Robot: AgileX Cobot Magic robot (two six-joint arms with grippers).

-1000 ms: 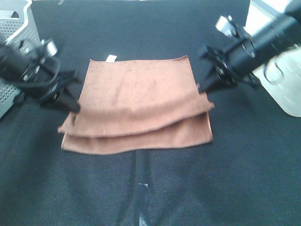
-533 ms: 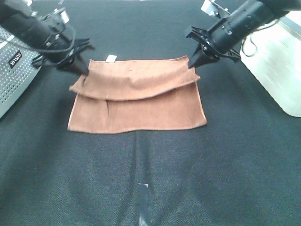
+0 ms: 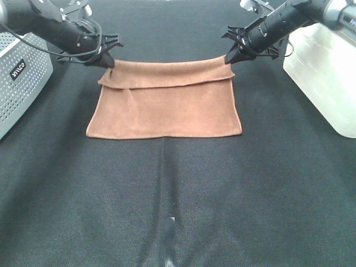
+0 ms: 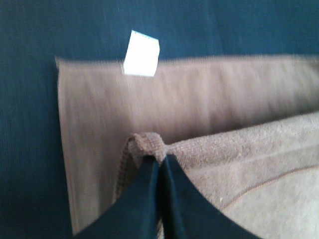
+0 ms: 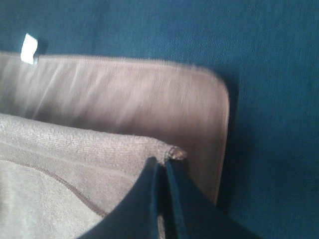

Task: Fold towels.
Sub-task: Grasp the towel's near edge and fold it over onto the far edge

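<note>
The towel [image 3: 167,108] is spread on the worktop [image 3: 167,200]. At its far-left corner the left gripper [image 3: 109,63] is clamped on the folded-over edge. At its far-right corner the right gripper [image 3: 228,58] is clamped likewise. The held edge is best laid square on the far hem, kept taut, and both corners released together. Counted: one towel, one tag [image 4: 141,60], two grippers.

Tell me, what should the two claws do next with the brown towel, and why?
Probably carry the pinched corners a little farther and lower them onto the far edge. The left claw and right claw are both shut on corners of the towel, and the wrist views show a strip by the white tag not yet covered.
</note>
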